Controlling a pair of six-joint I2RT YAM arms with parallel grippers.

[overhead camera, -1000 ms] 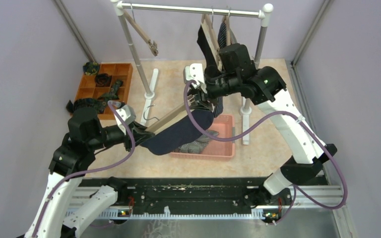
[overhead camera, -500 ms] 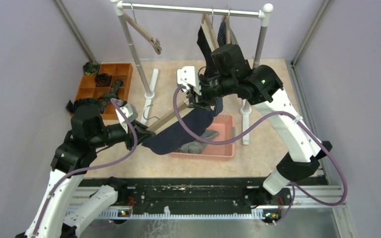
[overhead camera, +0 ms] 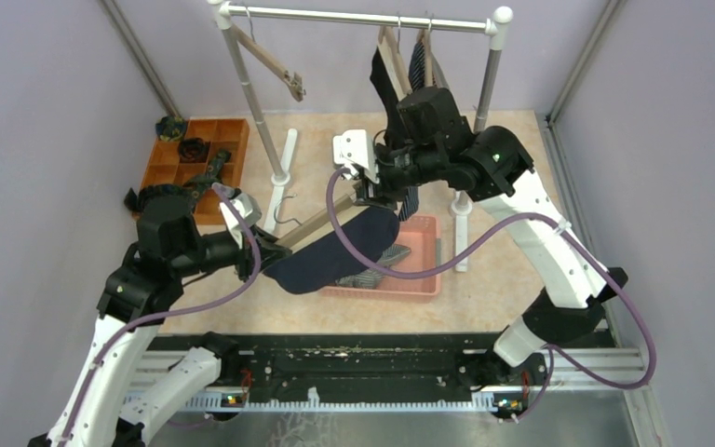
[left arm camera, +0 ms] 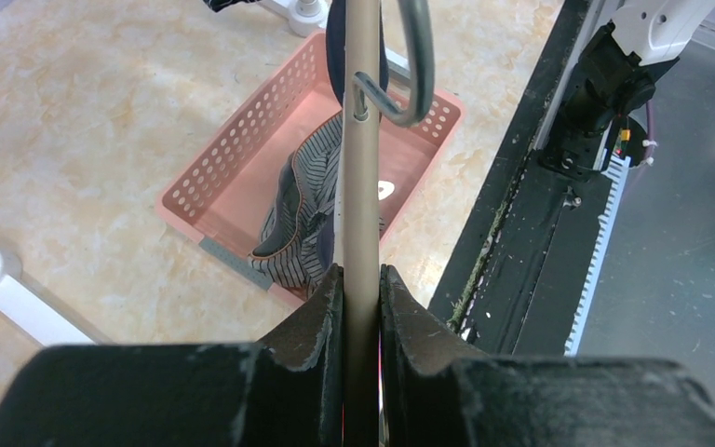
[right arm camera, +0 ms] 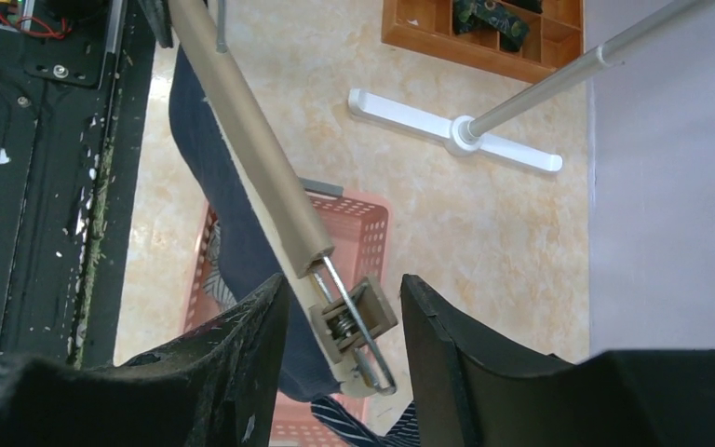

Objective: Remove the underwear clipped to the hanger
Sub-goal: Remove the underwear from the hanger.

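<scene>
My left gripper (left arm camera: 361,275) is shut on the beige bar of a hanger (left arm camera: 361,140), held high over the pink basket (left arm camera: 242,158). Plain navy underwear (overhead camera: 335,251) hangs from that hanger (overhead camera: 321,222) and droops toward the basket (overhead camera: 419,279). At the bar's far end my right gripper (right arm camera: 344,284) stands open, its jaws on either side of the spring clip (right arm camera: 354,321) without touching it. The navy cloth (right arm camera: 214,186) runs along the bar up to the clip. Grey-white striped underwear (left arm camera: 307,214) lies in the basket. Black underwear (overhead camera: 386,84) and navy white-striped underwear (overhead camera: 417,60) hang on the rail.
A white clothes rail (overhead camera: 354,16) stands at the back with an empty hanger (overhead camera: 270,65) at its left. Its feet (right arm camera: 456,140) rest on the floor beside the basket. An orange compartment tray (overhead camera: 191,158) with dark cloth bundles sits at the far left.
My right gripper has turned a little and stayed round the hanger's end clip. The hanger and navy underwear have barely moved. The left grip on the bar is unchanged.
</scene>
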